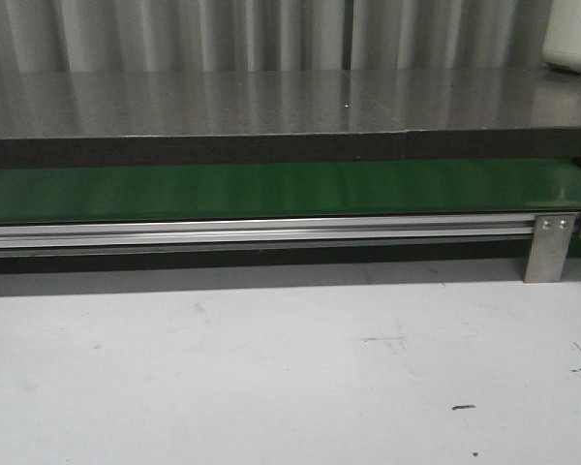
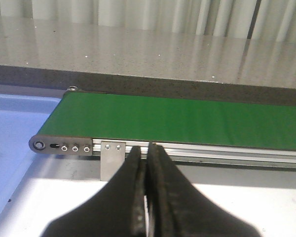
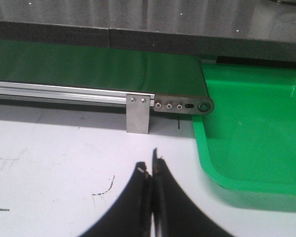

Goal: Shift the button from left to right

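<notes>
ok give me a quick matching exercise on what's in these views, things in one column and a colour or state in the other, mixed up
Things:
1. conveyor belt
2. tray at the belt's right end
3. tray at the belt's left end
4. left pincer

Colour or state:
A. pale blue
B. bright green, nothing in the part that shows
C. shut, black fingers together
D. dark green, no button on it in any view

Pairs: 1-D, 2-B, 3-A, 4-C
</notes>
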{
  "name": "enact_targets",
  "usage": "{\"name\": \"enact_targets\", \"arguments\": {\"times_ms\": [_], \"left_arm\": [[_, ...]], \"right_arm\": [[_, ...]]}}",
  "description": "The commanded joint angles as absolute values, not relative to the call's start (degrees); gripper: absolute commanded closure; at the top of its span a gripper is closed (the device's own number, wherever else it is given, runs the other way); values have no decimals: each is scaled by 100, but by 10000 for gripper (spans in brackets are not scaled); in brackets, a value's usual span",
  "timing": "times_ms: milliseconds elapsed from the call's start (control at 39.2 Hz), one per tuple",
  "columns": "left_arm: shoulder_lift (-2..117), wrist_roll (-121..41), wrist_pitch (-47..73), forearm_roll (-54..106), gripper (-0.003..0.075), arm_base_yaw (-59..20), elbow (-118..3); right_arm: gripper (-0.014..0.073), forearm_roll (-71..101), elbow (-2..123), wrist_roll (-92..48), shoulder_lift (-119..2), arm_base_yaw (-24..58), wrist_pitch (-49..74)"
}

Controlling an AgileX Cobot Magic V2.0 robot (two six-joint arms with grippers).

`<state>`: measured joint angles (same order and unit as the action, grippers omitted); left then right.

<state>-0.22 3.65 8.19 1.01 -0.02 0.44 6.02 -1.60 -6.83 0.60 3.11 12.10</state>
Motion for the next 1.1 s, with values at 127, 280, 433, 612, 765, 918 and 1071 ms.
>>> {"name": "enact_targets", "arguments": {"times_ms": [127, 280, 433, 612, 765, 918, 1071], "left_arm": [[-122, 423, 338, 112, 741, -36, 210], [-122, 423, 338, 112, 741, -36, 210], [-122, 423, 338, 112, 741, -36, 210], [-122, 423, 338, 112, 741, -36, 210], [-122, 423, 338, 112, 741, -36, 210], [-122, 423, 325, 112, 741, -36, 210], [-122, 413, -117, 112, 741, -36, 210]], "right_arm": [[662, 618, -107, -708, 158, 285, 833], [662, 618, -107, -708, 158, 285, 833], [662, 618, -107, -708, 158, 285, 833], [662, 618, -107, -708, 158, 285, 833], [662, 618, -107, -708, 158, 284, 827], [662, 618, -107, -708, 158, 284, 827], [662, 618, -107, -708, 158, 284, 793]]}}
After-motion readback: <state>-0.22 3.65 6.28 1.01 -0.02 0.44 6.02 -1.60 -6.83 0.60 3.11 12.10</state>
